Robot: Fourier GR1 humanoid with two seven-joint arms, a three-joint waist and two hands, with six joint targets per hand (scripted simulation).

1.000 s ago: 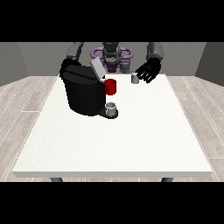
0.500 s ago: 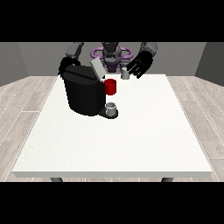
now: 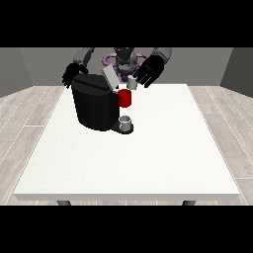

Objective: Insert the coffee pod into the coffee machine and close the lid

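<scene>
The black coffee machine stands on the white table left of centre, with its grey lid tilted up and open. A red part sticks out of its front, and a small grey cup sits on the drip tray below. The hand at the view's right hovers just right of the lid, fingers curled on the small grey coffee pod, which is off the table. The hand at the view's left hangs relaxed behind the machine's far left corner.
A purple ring-shaped object lies behind the machine by the robot's torso. Wide bare table surface spreads in front and to the right of the machine.
The hand at the view's right took the pod from the table and carried it up and to the left, towards the open lid. The other hand moved a little to the left.
</scene>
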